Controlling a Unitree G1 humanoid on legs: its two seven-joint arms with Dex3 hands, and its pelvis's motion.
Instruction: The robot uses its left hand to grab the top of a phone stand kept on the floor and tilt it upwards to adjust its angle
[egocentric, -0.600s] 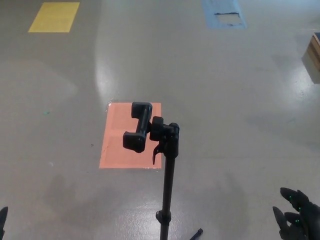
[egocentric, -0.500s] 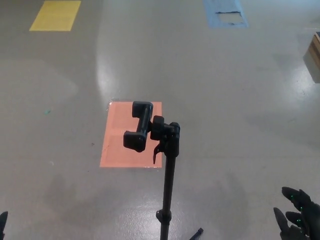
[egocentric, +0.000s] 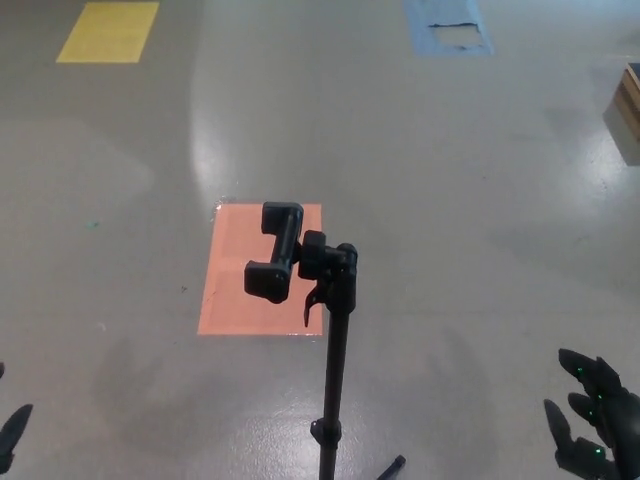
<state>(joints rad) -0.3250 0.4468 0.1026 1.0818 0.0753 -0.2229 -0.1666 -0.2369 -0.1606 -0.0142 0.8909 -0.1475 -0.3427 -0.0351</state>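
The black phone stand (egocentric: 335, 370) rises from the floor in the middle of the head view. Its clamp head (egocentric: 278, 255) sits at the top of the pole, pointing left and slightly away. One tripod leg (egocentric: 392, 467) shows at the bottom edge. My left hand (egocentric: 12, 432) barely enters at the bottom left corner, far left of the pole and well below the clamp; two dark fingertips show apart, holding nothing. My right hand (egocentric: 592, 422) is at the bottom right corner, fingers spread and open, well clear of the stand.
A salmon floor patch (egocentric: 235, 285) lies behind the clamp. A yellow patch (egocentric: 108, 32) is at the far left and a blue one (egocentric: 449, 27) at the top, right of centre. A wooden box (egocentric: 628, 112) juts in at the right edge.
My left hand has come up a little into the bottom left corner. The right hand has risen slightly. The stand has not moved.
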